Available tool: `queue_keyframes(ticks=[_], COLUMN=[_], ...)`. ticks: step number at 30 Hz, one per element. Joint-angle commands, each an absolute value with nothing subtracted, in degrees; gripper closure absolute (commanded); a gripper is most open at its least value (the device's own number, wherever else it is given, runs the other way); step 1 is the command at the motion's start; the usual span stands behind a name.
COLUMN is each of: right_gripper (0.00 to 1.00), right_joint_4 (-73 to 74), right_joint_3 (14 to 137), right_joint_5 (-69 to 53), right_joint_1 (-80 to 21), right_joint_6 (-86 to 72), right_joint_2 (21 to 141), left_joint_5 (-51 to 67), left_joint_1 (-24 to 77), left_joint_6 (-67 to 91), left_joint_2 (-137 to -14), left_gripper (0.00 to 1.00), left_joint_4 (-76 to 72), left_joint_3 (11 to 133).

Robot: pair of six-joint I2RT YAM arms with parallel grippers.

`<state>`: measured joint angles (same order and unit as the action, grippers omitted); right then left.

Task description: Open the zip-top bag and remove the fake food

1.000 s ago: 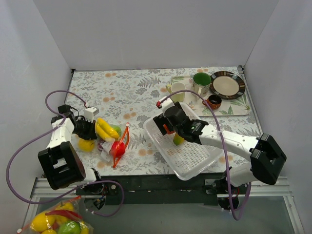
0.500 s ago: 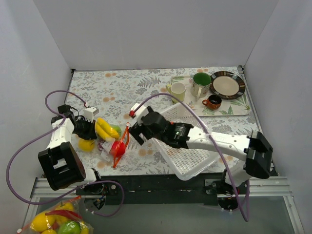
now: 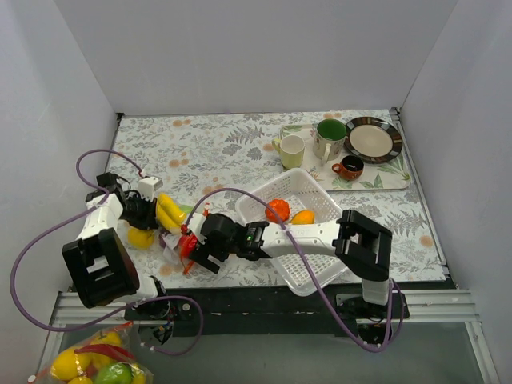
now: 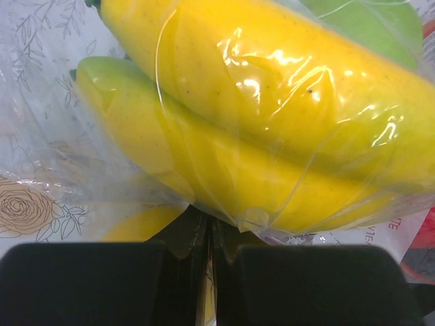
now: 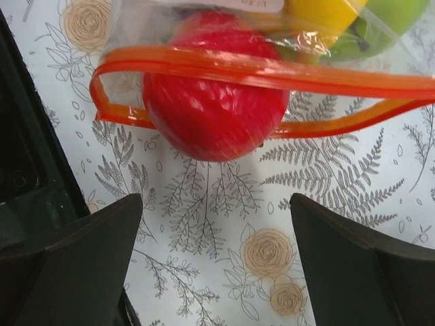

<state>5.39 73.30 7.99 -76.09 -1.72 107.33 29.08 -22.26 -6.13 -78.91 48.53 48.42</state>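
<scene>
left gripper [image 3: 142,211] narrow, pinching closed end of clear crinkly plastic zip-top bag [image 3: 170,244], film caught between fingers. bag lies on floral-patterned table [image 3: 208,152], left of centre, near front edge. yellow plastic bananas [image 3: 170,210] inside. red round plastic fruit [image 3: 190,242] sits in gaping red-strip mouth. right gripper [image 3: 198,248] spread wide just outside mouth, holding nothing. white perforated plastic basket [image 3: 316,260] to right, two orange plastic pieces [image 3: 278,210] in it.

The clear zip-top bag [image 4: 102,170] is showing an orange-red zip strip [image 5: 258,75], a glossy red ball [image 5: 214,112], yellow bananas [image 4: 272,102] and a green piece [image 4: 370,24]. The pale surface [image 5: 224,224] is carrying grey fern leaves and tan roses; the basket [image 3: 314,268] is gleaming white.
</scene>
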Motion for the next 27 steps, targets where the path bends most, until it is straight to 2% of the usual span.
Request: queue_keyframes(ticks=[1, 12, 22, 23, 25, 26, 27], right_gripper=[0.01, 0.02, 0.03, 0.13, 0.28, 0.41, 0.46], right_joint_4=[-1.67, -2.99, -4.65, -5.44, -5.71, -5.63, -5.02], right_joint_3=[76.72, 84.02, 81.92, 81.13, 80.34, 79.46, 79.02], right_joint_5=[3.35, 0.7, -1.49, -1.76, -1.76, -1.15, -0.45], right_joint_1=[-75.94, -74.62, -73.65, -73.48, -73.3, -73.13, -73.21], right_joint_6=[-0.44, -0.18, -2.46, -2.46, -2.55, -2.55, -2.64], right_joint_2=[109.33, 116.98, 118.3, 117.87, 116.12, 115.32, 114.36], left_joint_5=[28.21, 29.01, 28.83, 28.83, 28.48, 28.3, 27.95], left_joint_1=[-21.71, -19.77, -19.78, -19.78, -19.69, -19.77, -19.78], left_joint_6=[-6.15, -4.31, -4.48, -4.4, -4.48, -4.57, -4.92], left_joint_2=[-79.89, -79.71, -79.63, -79.45, -79.19, -79.1, -78.93], left_gripper=[1.0, 1.0, 1.0, 1.0, 1.0, 1.0, 1.0], left_joint_4=[46.67, 46.76, 47.02, 47.11, 46.94, 46.85, 46.24], left_joint_3=[48.16, 46.67, 46.67, 46.5, 46.06, 45.97, 45.53])
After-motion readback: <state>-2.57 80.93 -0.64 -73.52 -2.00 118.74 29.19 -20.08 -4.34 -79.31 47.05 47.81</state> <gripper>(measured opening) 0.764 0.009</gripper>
